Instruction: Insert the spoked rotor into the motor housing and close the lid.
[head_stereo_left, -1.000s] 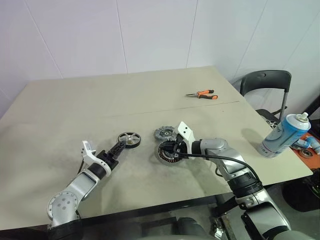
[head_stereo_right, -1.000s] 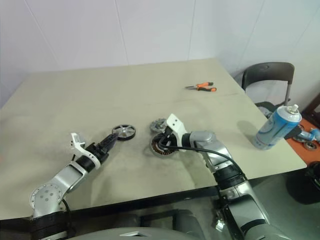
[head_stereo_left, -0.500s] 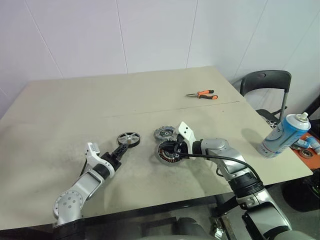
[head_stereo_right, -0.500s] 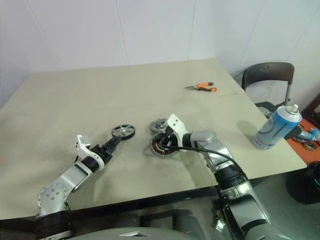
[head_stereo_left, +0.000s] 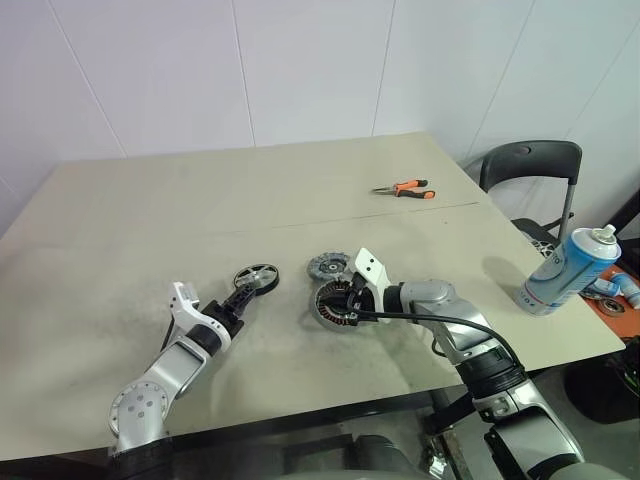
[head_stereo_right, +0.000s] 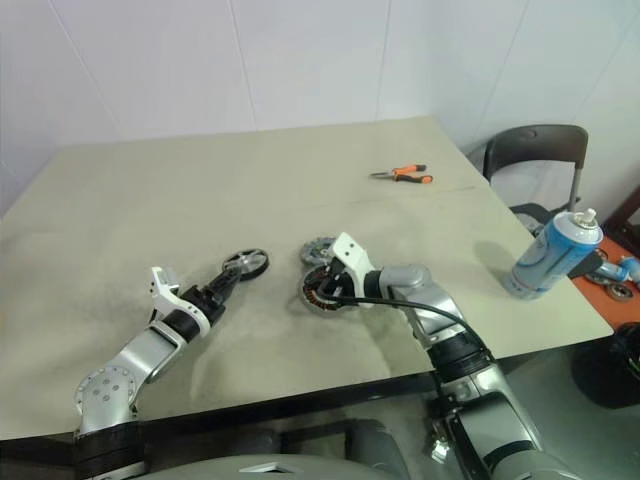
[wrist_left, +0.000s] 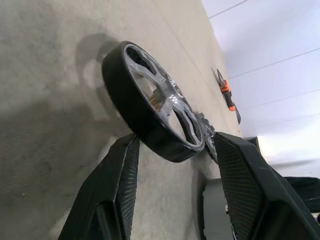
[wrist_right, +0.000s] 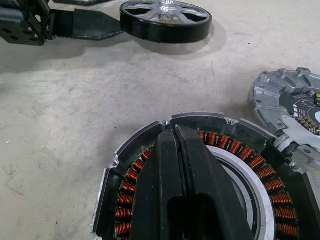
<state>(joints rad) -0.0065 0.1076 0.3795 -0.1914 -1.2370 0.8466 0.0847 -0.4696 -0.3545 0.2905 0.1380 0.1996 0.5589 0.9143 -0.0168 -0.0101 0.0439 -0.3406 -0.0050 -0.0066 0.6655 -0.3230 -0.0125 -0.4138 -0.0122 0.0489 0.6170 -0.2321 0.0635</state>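
On the beige table (head_stereo_left: 150, 220), your left gripper (wrist_left: 175, 150), fingers apart, straddles the spoked rotor (wrist_left: 150, 105); clamp it next. Your right gripper (wrist_right: 175, 150), fingers together, steadies the motor housing (wrist_right: 120, 155).

Beige table (head_stereo_left: 300, 190) w/ white panelled walls (head_stereo_left: 300, 60) behind, black chair (head_stereo_left: 530, 165) at right.

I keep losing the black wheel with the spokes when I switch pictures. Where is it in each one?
Left eye view: the spoked rotor lies on the table, left of the motor housing.
Right eye view: the same spot, at the left gripper tip.
Left wrist view: big and tilted, between the black fingers.
Right wrist view: at the far edge.
Shared landmark: the copper-ringed housing.
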